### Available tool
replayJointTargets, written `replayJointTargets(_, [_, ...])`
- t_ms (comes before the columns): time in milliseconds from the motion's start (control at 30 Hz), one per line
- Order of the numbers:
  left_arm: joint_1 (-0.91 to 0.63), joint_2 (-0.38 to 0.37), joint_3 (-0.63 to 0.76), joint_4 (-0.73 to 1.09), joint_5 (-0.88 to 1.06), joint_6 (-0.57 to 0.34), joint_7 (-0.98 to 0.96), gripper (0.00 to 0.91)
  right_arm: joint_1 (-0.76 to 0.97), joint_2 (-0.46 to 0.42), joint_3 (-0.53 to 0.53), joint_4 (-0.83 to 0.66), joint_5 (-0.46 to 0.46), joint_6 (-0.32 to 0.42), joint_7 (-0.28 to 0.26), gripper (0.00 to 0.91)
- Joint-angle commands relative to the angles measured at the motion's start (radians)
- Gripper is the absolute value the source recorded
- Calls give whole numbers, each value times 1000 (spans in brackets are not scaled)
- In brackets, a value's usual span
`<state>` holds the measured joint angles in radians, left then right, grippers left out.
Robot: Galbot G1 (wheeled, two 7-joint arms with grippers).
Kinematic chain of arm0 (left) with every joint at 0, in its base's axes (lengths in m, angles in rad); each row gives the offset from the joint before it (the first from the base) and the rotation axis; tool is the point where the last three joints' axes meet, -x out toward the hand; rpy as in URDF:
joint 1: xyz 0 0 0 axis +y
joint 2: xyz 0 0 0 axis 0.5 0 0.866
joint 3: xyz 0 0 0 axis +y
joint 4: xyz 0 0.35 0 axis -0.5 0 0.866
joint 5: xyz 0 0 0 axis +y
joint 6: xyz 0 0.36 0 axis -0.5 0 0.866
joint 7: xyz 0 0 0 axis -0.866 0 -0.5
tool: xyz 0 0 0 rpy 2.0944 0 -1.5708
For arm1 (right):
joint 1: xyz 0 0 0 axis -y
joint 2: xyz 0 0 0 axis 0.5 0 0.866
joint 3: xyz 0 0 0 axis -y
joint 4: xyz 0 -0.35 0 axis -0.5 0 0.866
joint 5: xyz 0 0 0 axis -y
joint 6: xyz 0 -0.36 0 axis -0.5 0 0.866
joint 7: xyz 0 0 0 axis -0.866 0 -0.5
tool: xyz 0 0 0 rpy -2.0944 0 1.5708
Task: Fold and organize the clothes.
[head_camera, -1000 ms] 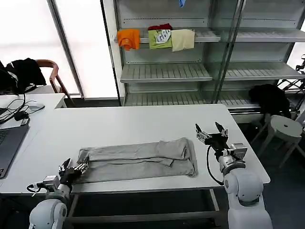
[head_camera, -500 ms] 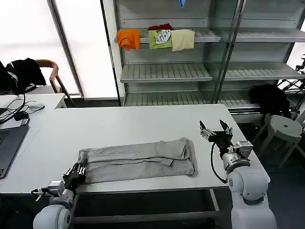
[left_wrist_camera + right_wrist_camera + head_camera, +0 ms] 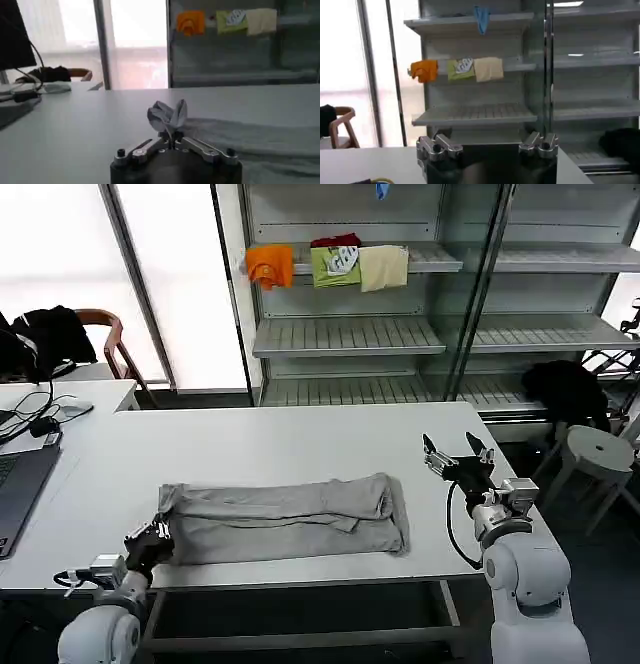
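In the head view, a light grey shirt (image 3: 285, 517) lies on the white counter (image 3: 250, 449), folded into a long band that runs across the counter near its front edge. The left claw (image 3: 152, 536) sits at the band's left end, at the front left of the counter, pinched on a bit of the cloth there. The right claw (image 3: 457, 459) hovers above the counter's right side, well apart from the shirt, its two fingers spread wide. On a shelf (image 3: 345, 259) behind the counter hang an orange garment (image 3: 270, 264), a green one (image 3: 336, 264) and a cream one (image 3: 383, 266). A laptop (image 3: 20, 484) rests at the far left.

In the left wrist view, the left claw (image 3: 171, 141) has its fingers drawn together on a small puckered tuft of the shirt (image 3: 167, 116), and the rest of the grey cloth trails flat along the counter (image 3: 80, 125) beside it.

In the right wrist view, the right claw (image 3: 487, 147) stands wide, holding nothing, with a strip of counter (image 3: 370, 167) below and the shelf garments (image 3: 457, 70) beyond
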<state>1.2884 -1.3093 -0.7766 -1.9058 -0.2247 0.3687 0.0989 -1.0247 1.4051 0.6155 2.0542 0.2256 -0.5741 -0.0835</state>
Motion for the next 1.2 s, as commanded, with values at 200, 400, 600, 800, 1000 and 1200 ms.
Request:
replayJointTargets(200, [-97,378,-292,123,158,-70,222,0,-3,2,-13,-11,-16,-3,15,907])
replayJointTargets(400, [-138,460,-320,194,168,-68,248,0,-6,8,-27,-9,-36,-3,14,907])
replayJointTargets(600, [-130,395,-272,73,85,-16,237,0,-25,12,-31,-4,-49,-3,14,907])
replayJointTargets(800, [-108,181,-97,-106,52,100,213,0,-45,12,-35,19,-63,-4,12,907])
replayJointTargets(1000, [-98,10,116,-130,129,149,176,0,-67,9,-32,38,-69,-4,12,907])
replayJointTargets(1200, [-103,-51,233,-116,161,208,124,10,-93,6,-29,77,-76,-4,8,907])
